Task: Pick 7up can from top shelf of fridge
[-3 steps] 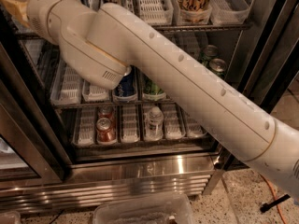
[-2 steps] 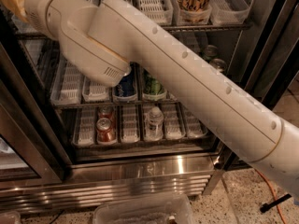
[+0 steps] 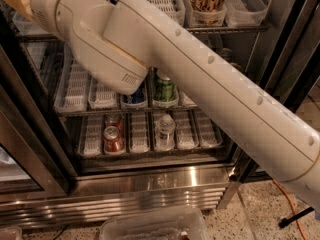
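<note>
The gripper [image 3: 14, 2] sits at the upper left edge of the view, in front of the open fridge [image 3: 150, 179]. Only a tan sliver of it shows, and it is clenched, but I cannot tell whether it touches anything. The thick white arm [image 3: 215, 94] runs from there down to the lower right and hides much of the racks.

The 7up can [image 3: 164, 88] stands upright, long axis vertical and silver lid up, in a clear lane tray on the middle of the three wire racks in view. The arm covers part of it. A blue can [image 3: 135, 97] stands just beside it to the left. On the rack below are a red can [image 3: 113, 139] and a water bottle [image 3: 165, 129].
</note>
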